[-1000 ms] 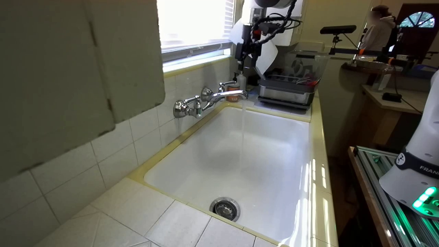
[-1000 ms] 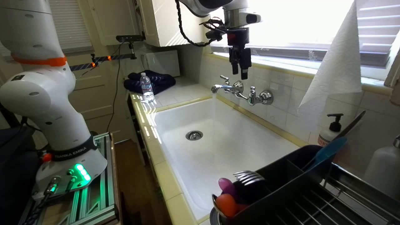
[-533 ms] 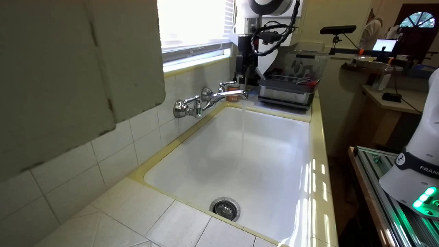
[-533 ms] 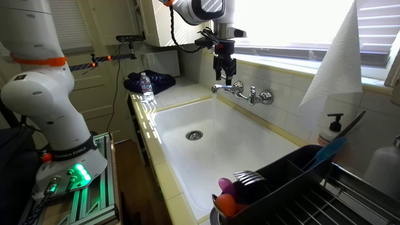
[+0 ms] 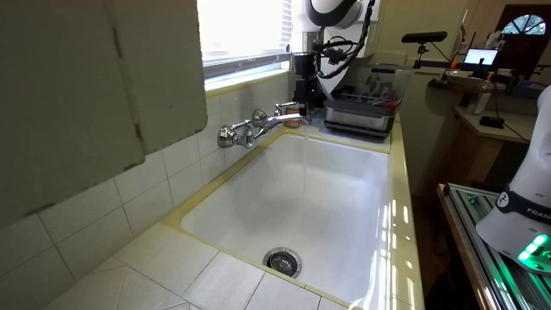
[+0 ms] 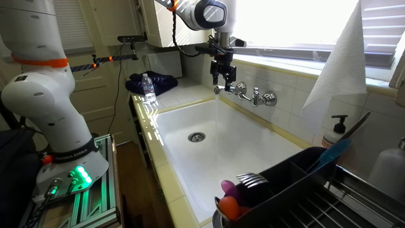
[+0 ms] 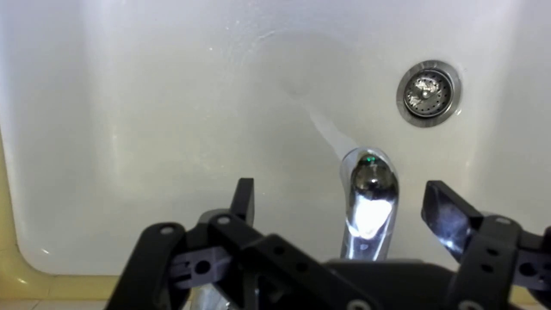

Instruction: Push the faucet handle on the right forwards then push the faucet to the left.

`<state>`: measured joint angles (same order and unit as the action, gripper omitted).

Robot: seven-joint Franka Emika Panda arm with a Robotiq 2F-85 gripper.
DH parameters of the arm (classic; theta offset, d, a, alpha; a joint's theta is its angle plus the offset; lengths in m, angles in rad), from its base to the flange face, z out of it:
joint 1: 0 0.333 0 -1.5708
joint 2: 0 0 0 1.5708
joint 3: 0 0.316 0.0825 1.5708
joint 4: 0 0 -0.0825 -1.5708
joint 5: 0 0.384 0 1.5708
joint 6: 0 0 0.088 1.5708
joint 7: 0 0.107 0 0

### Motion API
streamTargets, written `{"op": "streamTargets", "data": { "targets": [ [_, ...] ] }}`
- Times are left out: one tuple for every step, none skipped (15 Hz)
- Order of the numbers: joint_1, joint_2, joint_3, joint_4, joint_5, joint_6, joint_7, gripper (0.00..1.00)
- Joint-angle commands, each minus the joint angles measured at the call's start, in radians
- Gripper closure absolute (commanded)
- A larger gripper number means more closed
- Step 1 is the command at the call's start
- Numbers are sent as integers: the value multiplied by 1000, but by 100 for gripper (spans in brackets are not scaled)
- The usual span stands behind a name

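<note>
Wrist view: the gripper (image 7: 344, 206) hung with its fingers (image 7: 244, 200) spread wide, one to each side of the chrome spout (image 7: 370, 211); gaps showed both ways, so it had hold of nothing, though I couldn't tell how far down the tips reached
Spout: it jutted from the tiled wall (image 6: 286, 118) over the sink (image 6: 221, 164) with water (image 6: 217, 101) running, so I judged the first push done and the leftward one next
Right handle (image 6: 255, 94): it sat at the wall on the side of the dish rack (image 5: 357, 118), apart from the gripper
Fingers: straddling suited a sideways push without a grip; the one nearer the dish rack would probably do the pressing
Drain (image 7: 426, 94): it lay toward the robot's left, so the push would likely carry the water closer
Dish rack: it stood by the sink's end, a fork (image 6: 252, 180) poking out, perhaps left there to drip dry
Arm (image 6: 41, 95): the black band (image 6: 72, 155) round its base read FRANKA EMIKA in an exterior view
Soap bottle (image 6: 330, 139): scraps of lettering showed, too little to read
Water bottle (image 6: 148, 90): its label was too small to make out
</note>
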<state>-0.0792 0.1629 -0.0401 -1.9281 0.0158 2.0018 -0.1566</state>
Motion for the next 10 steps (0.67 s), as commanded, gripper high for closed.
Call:
{"op": "streamTargets", "data": {
  "targets": [
    [-4, 26, 1, -2, 28, 30, -48, 0],
    [-4, 32, 2, 0, 33, 34, -55, 0],
    [-4, 39, 4, 2, 38, 42, -60, 0],
    [-5, 45, 5, 4, 46, 55, -66, 0],
    [-6, 51, 7, 5, 54, 65, -73, 0],
    [-6, 56, 8, 7, 63, 78, -78, 0],
    [-6, 60, 10, 7, 73, 96, -83, 0],
    [-6, 65, 11, 8, 79, 103, -87, 0],
    [-6, 68, 12, 8, 83, 115, -90, 25],
    [-6, 70, 14, 8, 85, 122, -93, 27]
  ]
}}
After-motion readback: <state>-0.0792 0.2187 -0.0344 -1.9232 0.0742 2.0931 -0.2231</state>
